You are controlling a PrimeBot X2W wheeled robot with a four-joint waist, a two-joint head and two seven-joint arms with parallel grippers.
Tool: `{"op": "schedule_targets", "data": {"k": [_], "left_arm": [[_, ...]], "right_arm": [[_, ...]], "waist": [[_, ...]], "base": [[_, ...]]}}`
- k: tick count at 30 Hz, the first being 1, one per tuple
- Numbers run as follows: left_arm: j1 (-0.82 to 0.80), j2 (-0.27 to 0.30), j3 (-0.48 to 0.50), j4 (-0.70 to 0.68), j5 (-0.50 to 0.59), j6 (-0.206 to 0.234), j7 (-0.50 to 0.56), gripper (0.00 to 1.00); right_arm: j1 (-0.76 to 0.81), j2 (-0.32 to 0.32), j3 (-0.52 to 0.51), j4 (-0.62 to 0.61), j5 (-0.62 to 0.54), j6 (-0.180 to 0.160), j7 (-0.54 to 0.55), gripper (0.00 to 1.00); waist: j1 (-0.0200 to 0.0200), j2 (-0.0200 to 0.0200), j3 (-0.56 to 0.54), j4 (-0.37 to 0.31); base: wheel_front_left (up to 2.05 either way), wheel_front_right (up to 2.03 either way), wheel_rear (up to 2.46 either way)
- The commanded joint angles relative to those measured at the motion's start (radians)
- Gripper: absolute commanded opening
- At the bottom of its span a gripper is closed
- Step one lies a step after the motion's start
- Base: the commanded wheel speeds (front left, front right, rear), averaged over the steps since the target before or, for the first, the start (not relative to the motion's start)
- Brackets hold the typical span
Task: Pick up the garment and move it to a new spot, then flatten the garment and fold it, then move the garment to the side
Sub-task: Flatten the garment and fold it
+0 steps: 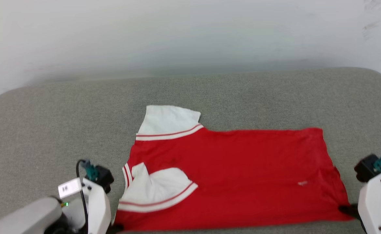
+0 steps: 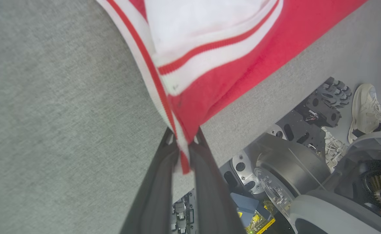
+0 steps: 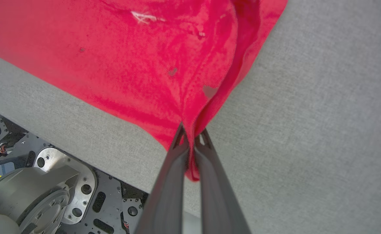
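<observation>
The garment (image 1: 236, 175) lies spread w/ few wrinkles on the grey padded top (image 1: 63, 123). Its long side runs along the front edge, centre to right, neck end pointing left. The far sleeve (image 1: 167, 120) sticks out flat twd the back edge; the near sleeve (image 1: 157, 188) is tucked in over the red body.

We've got both near corners. Our left gripper (image 2: 184, 148) is clamped on the striped trim (image 2: 151, 74) at the cloth's front-left corner. Our right gripper (image 3: 192, 139) is pinched tight on the red corner at front-right.

As we read it, relocating looks done, flattening approx. done, and the fold is abt to begin. Left to do: fold, then shift it to the side.
</observation>
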Motion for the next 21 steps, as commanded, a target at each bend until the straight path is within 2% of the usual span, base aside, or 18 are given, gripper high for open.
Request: {"op": "schedule_targets", "data": {"k": [1,6,10,11,16,21], "left_arm": [[0.042,0.016,-0.009,-0.017,-0.003,0.014,0.000,0.00],[0.104,0.021,-0.015,-0.035,-0.011,0.043,-0.016,0.00],[0.129,0.005,-0.010,-0.008,-0.028,0.052,-0.037,0.00],[0.124,-0.003,-0.010,0.018,-0.010,0.052,-0.055,1.00],[0.102,0.016,0.002,0.004,0.009,0.037,-0.080,1.00],[0.056,0.064,0.046,-0.065,0.024,0.042,-0.118,1.00]], "right_arm": [[0.036,-0.029,0.006,-0.020,0.013,-0.001,0.002,0.00],[0.089,-0.054,0.004,-0.028,0.011,-0.001,-0.001,0.00],[0.108,-0.018,-0.001,0.005,-0.006,-0.001,-0.013,0.00],[0.112,0.008,-0.022,0.021,-0.007,-0.001,-0.034,1.00],[0.109,0.015,-0.061,0.007,-0.025,-0.001,-0.092,1.00],[0.099,0.005,-0.159,-0.026,-0.089,-0.001,-0.255,1.00]], "waist": [[0.0000,-0.0001,-0.007,0.000],[0.0000,-0.0001,0.013,-0.004],[0.0000,-0.0001,0.032,-0.006],[0.0000,-0.0001,0.034,-0.003],[0.0000,-0.0001,0.013,0.002],[0.0000,-0.0001,-0.015,0.004]], "base": [[0.00,0.00,0.00],[0.00,0.00,0.00],[0.00,0.00,0.00],[0.00,0.00,0.00],[0.00,0.00,0.00],[0.00,0.00,0.00]]}}
